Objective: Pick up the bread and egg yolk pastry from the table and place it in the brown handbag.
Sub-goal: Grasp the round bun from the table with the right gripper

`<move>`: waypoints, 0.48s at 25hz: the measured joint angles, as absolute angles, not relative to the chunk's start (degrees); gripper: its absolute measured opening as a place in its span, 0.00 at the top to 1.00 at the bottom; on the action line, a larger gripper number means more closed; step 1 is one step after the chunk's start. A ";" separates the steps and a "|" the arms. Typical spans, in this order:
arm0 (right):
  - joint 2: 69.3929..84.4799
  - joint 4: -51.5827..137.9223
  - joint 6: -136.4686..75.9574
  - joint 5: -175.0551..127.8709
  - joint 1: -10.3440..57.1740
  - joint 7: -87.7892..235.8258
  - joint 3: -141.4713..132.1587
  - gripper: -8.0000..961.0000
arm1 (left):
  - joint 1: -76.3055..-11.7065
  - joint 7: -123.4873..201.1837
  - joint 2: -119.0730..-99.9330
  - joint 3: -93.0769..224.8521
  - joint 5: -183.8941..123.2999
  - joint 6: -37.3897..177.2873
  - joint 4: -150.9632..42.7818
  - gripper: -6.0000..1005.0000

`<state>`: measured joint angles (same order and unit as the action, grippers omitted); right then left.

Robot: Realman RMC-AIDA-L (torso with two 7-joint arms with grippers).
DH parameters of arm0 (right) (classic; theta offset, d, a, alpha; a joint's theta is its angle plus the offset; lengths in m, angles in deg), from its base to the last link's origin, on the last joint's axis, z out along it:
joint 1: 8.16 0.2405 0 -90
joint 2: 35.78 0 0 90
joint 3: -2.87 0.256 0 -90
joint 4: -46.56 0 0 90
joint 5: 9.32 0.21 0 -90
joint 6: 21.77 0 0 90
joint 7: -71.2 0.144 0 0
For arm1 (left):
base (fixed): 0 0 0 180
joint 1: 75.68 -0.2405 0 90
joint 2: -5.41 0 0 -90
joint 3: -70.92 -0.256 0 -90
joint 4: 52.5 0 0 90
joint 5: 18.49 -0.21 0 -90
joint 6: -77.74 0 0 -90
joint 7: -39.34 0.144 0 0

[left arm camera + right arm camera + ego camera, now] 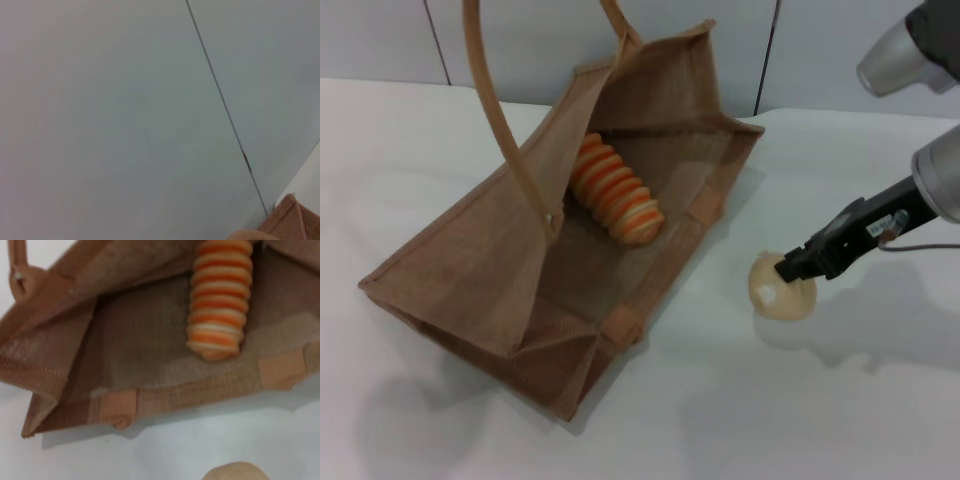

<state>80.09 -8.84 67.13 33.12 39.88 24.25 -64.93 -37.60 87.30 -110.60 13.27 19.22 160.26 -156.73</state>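
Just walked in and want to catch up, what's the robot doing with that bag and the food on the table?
The robot is packing food into the brown handbag, which lies open on its side on the white table. The bread is already inside it. The right gripper is holding the egg yolk pastry above the table, beside the bag's open mouth. The left gripper is out of sight; its wrist camera shows mostly wall.

Between the brown handbag's [500, 270] open mouth and the egg yolk pastry [782, 288] lies bare white table [720, 400], while inside the bag the bread [616, 189] fills the far part of the lower wall and a strap handle [500, 120] arches over the opening.
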 joint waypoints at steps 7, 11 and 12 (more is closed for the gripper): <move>80.06 -2.37 62.36 32.45 40.39 22.86 -65.49 0.91 | -37.62 87.27 -110.63 13.26 19.22 160.26 -156.73 0.88; 80.10 0.82 59.81 31.19 40.88 22.65 -66.18 0.92 | -37.62 87.25 -110.66 13.26 19.22 160.27 -156.73 0.88; 80.14 1.23 59.55 31.05 40.98 22.64 -66.26 0.92 | -37.62 87.25 -110.67 13.26 19.22 160.27 -156.73 0.88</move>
<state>80.14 1.23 59.55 31.05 40.98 22.64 -66.26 -37.62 87.25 -110.67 13.26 19.22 160.27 -156.73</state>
